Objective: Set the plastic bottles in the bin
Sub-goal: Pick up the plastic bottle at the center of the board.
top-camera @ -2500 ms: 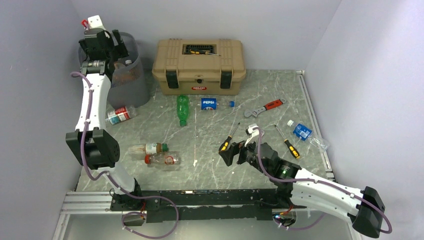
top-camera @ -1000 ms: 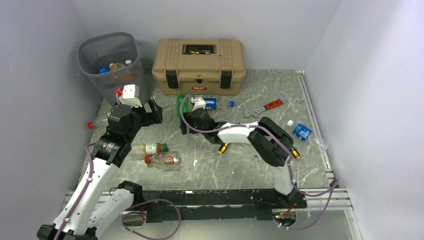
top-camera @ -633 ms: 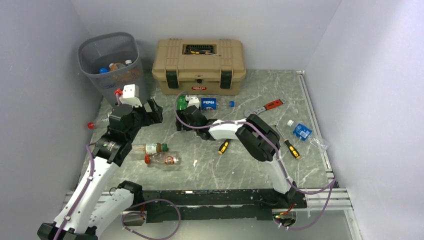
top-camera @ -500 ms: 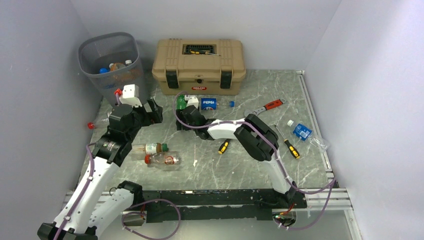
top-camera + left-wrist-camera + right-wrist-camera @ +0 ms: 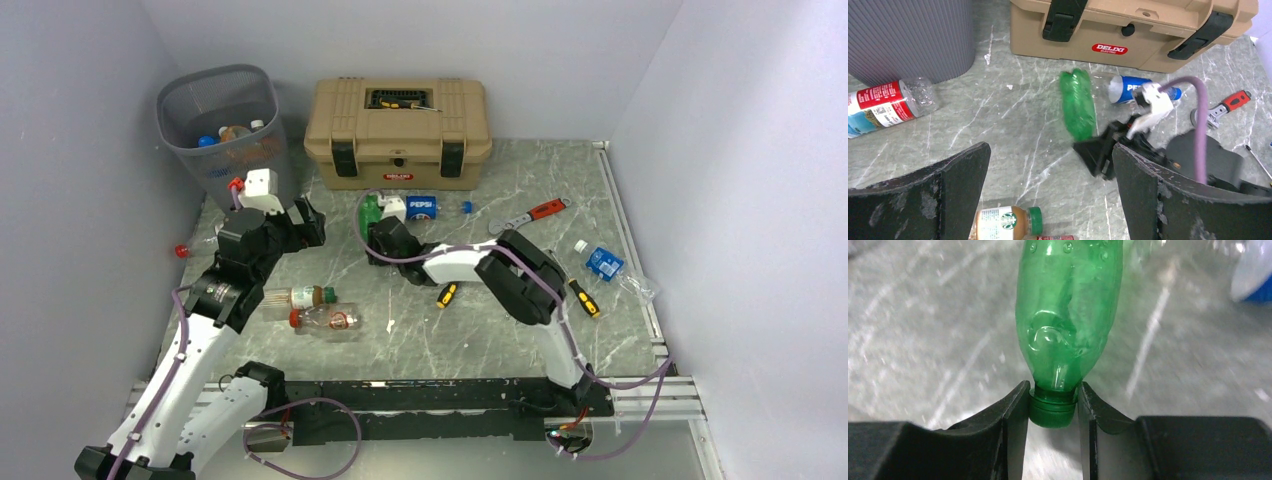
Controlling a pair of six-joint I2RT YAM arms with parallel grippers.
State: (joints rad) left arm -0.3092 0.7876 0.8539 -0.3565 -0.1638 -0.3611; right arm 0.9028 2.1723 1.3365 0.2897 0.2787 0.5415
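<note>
A second ago my right pincer (image 5: 1053,410) stood wide as it slid in at the green bottle (image 5: 1068,315). Now it has narrowed onto the green cap (image 5: 1050,416), with one jaw touching each side. I take that as a grip at the neck, so this bottle should be ready to carry left to the wire-mesh bin (image 5: 250,170) in the far left corner, where a few bottles already sit.

The bottle is translucent green, unlabelled and dented along its body. It points away from me toward the tan toolbox (image 5: 398,120), with the Pepsi bottle (image 5: 420,206) just to its right. I cannot tell whether it has left the worktop (image 5: 450,330). From so small a hold it may swing.

My left pincer (image 5: 1049,165) hangs wide and empty near the bin.
</note>
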